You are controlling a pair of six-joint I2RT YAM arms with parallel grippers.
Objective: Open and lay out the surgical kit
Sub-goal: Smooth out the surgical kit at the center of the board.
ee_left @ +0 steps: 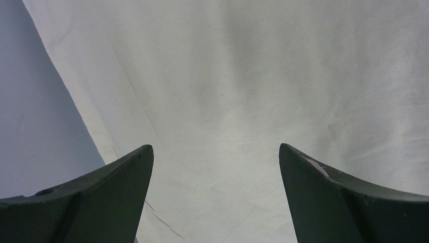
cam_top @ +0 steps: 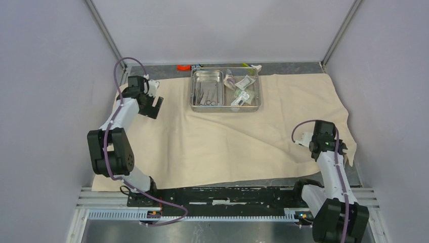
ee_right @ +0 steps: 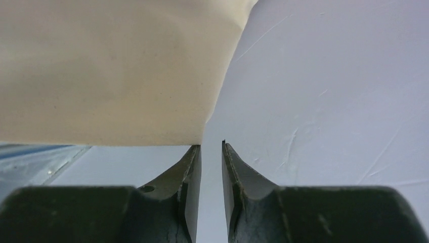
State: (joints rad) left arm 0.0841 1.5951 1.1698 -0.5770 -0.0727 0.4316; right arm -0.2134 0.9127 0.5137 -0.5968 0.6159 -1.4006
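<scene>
**Two arms, one limp cloth, one rigid tray**

We find the cloth wrap [cam_top: 227,147] lying flat across the table, with the steel tray [cam_top: 226,109] on it at the far edge. The cloth looks soft and light, so we would pinch its corners. The tray looks stiff and slick, so we would take its rim. The left gripper [ee_left: 215,149] gapes wide and empty above the cloth. The right gripper [ee_right: 211,144] is barely parted and empty, beside the cloth's near right corner.

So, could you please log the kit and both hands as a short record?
cloth: large beige cloth wrap, spread open
tray: shiny rectangular steel tray, far middle of cloth
inner tray: smaller steel tray, left half, holding thin metal instruments
packets: small sealed packets, tray's right half
left hand: open, above cloth
right hand: slightly open at cloth's right edge, empty
</scene>
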